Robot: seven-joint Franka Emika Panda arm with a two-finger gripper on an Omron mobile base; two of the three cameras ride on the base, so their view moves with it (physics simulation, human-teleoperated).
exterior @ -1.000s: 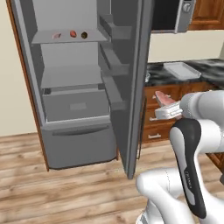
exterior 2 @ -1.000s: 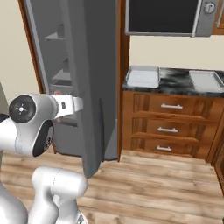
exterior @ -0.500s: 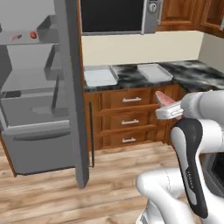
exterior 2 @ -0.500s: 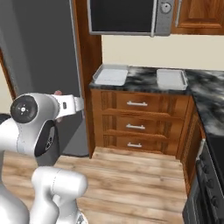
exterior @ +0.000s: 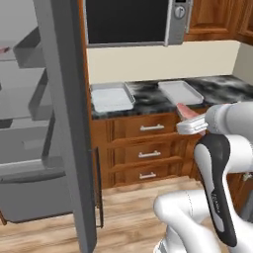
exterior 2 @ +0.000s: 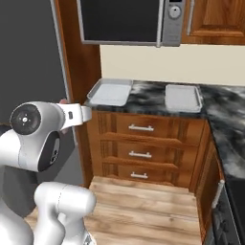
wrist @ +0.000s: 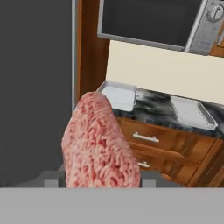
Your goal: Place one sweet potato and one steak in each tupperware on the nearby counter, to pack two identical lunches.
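Note:
A flat pink steak (wrist: 98, 144) with pale streaks stands on edge between my gripper's (wrist: 99, 178) fingers, which are shut on it; it hides the fingertips. From the left base view the steak (exterior: 185, 109) sticks up from the gripper (exterior: 189, 124), level with the counter's (exterior: 149, 99) front edge and out in front of it. Two white-grey tupperware trays lie empty on the marbled counter: a left tray (exterior: 112, 96) (exterior 2: 110, 92) (wrist: 119, 95) and a right tray (exterior: 180, 91) (exterior 2: 183, 97) (wrist: 192, 112). The sweet potatoes are out of view.
The open grey fridge door (exterior: 64, 123) stands close on the left, with fridge shelves (exterior: 29, 49) behind it. A microwave (exterior: 133, 22) hangs above the counter. Brown drawers (exterior 2: 141, 143) with silver handles sit below. The counter turns a corner at the right (exterior 2: 229, 129).
The base has swung right, so the whole picture shifted from the fridge interior to the counter and its trays. The steak stays held in my gripper.

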